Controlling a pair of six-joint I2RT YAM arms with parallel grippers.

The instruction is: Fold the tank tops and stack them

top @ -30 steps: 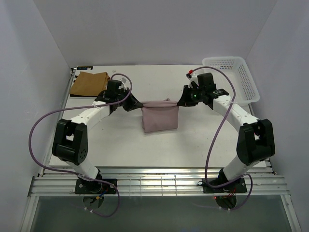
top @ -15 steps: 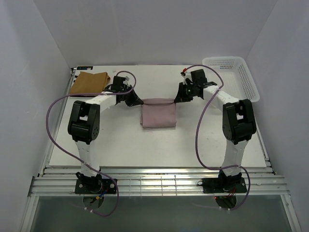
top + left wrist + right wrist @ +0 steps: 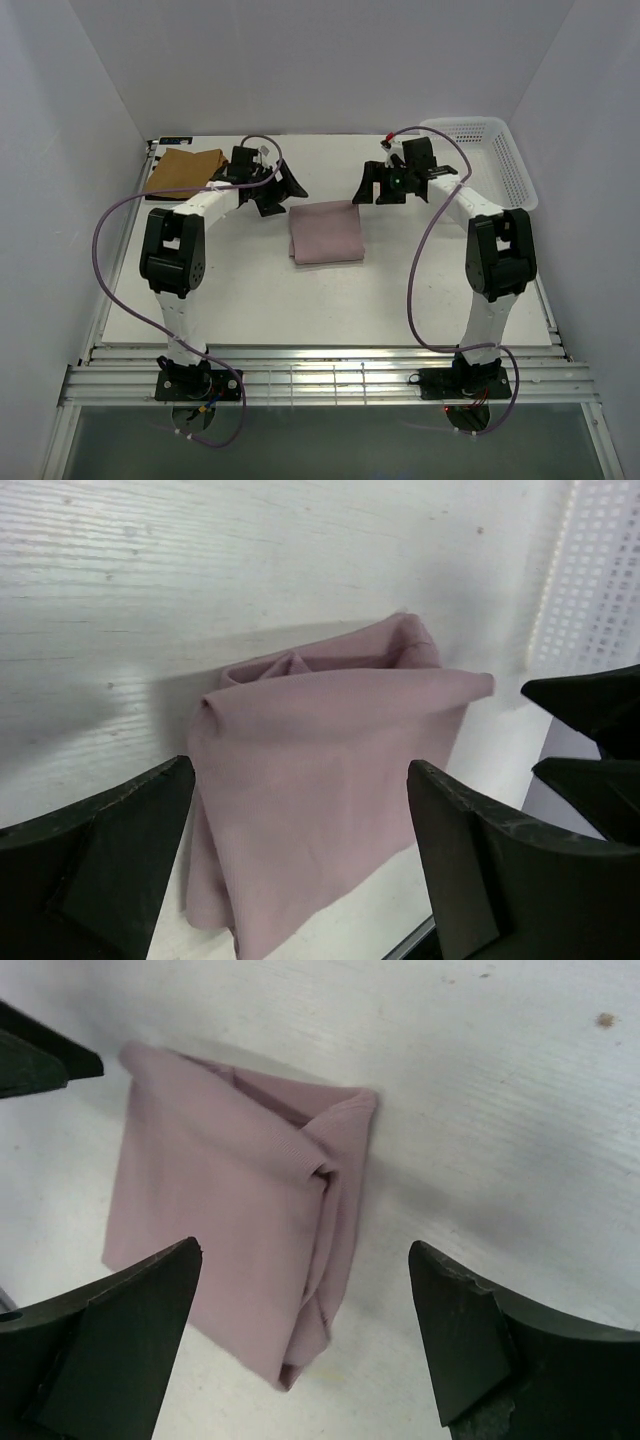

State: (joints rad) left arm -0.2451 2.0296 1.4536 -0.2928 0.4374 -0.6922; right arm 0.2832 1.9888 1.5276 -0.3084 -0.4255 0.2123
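A pale pink tank top (image 3: 326, 231) lies folded into a square on the middle of the table, also seen in both wrist views (image 3: 320, 780) (image 3: 230, 1230). A tan-brown tank top (image 3: 184, 171) lies folded at the far left corner. My left gripper (image 3: 279, 193) hovers open just off the pink top's far left corner, nothing between its fingers. Open as well, my right gripper (image 3: 368, 186) hangs off the far right corner. In the wrist views the jaws (image 3: 300, 860) (image 3: 305, 1335) stand wide above the cloth. No striped top shows.
A white mesh basket (image 3: 486, 158) stands at the far right of the table, close to the right arm. White walls close in the table on both sides and at the back. Purple cables loop off both arms.
Both grippers held the pink top's far corners, carried them back, then opened and let go. The pink top now lies flat, folded. Both grippers have come down slightly.
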